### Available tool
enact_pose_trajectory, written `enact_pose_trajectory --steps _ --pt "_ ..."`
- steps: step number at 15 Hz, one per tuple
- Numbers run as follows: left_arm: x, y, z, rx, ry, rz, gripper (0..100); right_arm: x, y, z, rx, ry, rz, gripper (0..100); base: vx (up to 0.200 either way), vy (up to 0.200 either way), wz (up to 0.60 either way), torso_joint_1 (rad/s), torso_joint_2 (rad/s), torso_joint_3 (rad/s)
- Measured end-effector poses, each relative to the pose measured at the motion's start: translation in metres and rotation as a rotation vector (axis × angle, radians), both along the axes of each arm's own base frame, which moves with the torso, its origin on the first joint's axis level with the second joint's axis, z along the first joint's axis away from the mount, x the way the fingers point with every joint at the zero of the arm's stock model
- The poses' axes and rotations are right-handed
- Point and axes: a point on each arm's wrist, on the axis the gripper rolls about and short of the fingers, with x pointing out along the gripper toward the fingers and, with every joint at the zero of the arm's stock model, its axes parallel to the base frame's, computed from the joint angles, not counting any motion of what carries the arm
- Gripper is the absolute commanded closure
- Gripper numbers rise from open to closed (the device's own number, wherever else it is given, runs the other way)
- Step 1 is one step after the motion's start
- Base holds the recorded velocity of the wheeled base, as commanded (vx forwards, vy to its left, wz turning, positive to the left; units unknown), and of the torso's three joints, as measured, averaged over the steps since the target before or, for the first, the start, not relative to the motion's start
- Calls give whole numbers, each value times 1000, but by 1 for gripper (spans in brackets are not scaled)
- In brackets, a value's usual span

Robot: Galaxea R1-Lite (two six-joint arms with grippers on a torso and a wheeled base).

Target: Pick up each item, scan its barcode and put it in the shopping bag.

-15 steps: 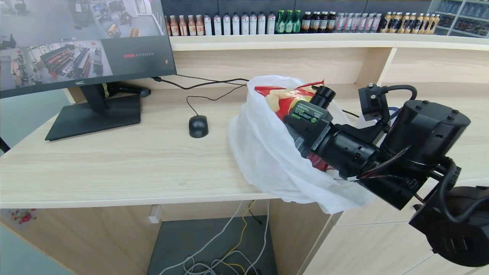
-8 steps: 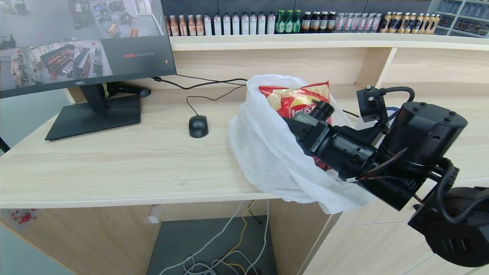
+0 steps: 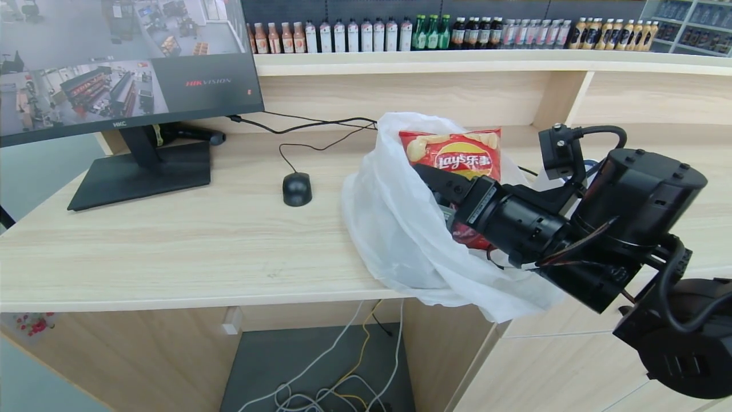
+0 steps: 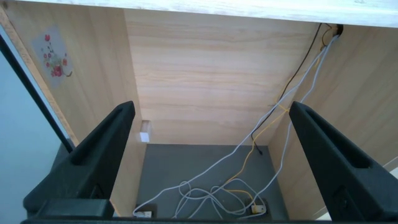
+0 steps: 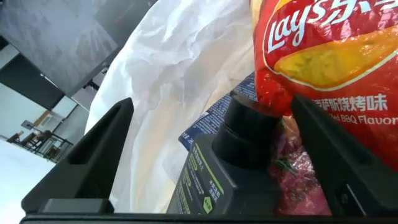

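Right pincer (image 5: 211,106) in shopping bag (image 5: 168,68), jaws spread wide, dark bottle (image 5: 242,134) between

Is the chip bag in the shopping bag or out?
In. The chip bag stands upright inside the shopping bag, its top poking above the rim.

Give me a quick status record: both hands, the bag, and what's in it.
right hand: open, inside the shopping bag, straddling the dark bottle without touching it
left hand: open, empty, low before the recess under the counter
shopping bag: white, on the counter, mouth open
contents seen: red chip packet upright; dark bottle with black cap beside it
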Motion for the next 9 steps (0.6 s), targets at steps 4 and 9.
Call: enact_pose_trajectory --steps 4,9 --pt "0 0 0 0 0 1 0 -3 -2 3 7 -6 1 0 0 0 0 0 0 0" --pt "0 0 0 0 0 0 0 -13 -8 14 4 -50 -5 0 0 0 0 0 0 0"
